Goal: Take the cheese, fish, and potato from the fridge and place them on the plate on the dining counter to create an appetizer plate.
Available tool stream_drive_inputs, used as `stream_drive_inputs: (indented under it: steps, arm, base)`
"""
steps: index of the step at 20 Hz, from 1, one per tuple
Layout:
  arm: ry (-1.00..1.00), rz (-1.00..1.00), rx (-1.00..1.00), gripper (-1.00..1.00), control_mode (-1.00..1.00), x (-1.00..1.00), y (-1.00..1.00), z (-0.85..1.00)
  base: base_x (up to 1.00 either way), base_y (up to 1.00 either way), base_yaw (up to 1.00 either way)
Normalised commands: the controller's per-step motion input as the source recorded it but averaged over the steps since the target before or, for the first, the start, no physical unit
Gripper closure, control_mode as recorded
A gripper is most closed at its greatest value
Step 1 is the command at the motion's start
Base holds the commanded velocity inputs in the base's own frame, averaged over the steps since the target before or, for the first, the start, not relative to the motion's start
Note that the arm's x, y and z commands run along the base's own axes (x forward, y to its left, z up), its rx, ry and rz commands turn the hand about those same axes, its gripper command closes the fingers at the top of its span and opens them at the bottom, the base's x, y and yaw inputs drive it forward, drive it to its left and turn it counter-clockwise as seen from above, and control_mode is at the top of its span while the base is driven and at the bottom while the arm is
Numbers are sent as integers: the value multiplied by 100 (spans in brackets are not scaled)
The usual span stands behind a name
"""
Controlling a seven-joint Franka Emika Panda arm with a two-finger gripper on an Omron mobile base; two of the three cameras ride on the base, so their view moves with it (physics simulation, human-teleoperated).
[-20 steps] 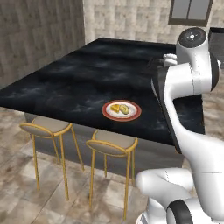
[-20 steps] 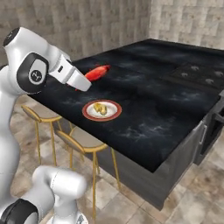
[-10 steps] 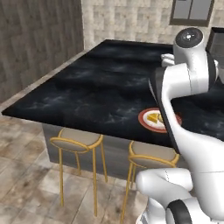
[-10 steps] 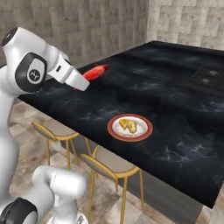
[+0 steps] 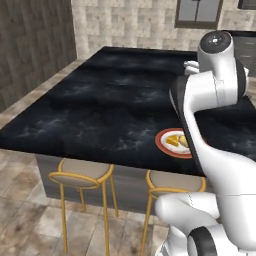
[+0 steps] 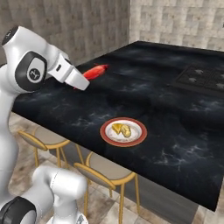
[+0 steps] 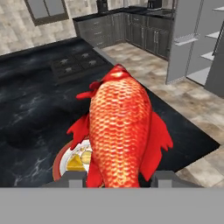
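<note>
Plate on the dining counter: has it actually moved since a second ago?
No. The plate sits at the same near edge of the dining counter above the stools; the whole scene shifted together, so the base drove.

Fish (image 7: 119,131): bright red-orange, fine scale pattern over the body, solid red fins. Plate (image 6: 105,134): red rim, white centre. On it, a yellow-orange cheese wedge (image 6: 117,128) and a yellowish-brown potato (image 6: 125,131). Counter (image 6: 175,118): black, marbled with faint white veins, grey base below. Stools (image 5: 80,172): gold frames, tan seats. Floor (image 5: 25,225): mottled beige-grey tile. Back wall (image 5: 130,22): pale stone blocks. Fridge (image 7: 192,39): grey, paler shelves. Cupboards (image 7: 131,28): dark grey.
</note>
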Motion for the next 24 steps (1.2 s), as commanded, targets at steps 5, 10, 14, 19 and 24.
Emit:
stream_drive_inputs:
  steps: [5, 10, 14, 19, 24]
  arm:
    - [0, 0, 0, 100, 100, 0, 0, 0]
    - [0, 0, 0, 100, 100, 0, 0, 0]
    - [0, 0, 0, 100, 100, 0, 0, 0]
    - [8, 17, 2, 100, -100, 0, -25, -24]
    - [14, 30, 1, 100, -100, 8, -32, -25]
  base:
    - [31, -17, -6]
    - [18, 0, 0]
    - [2, -3, 0]
    - [0, -4, 1]
    - [0, 0, 0]
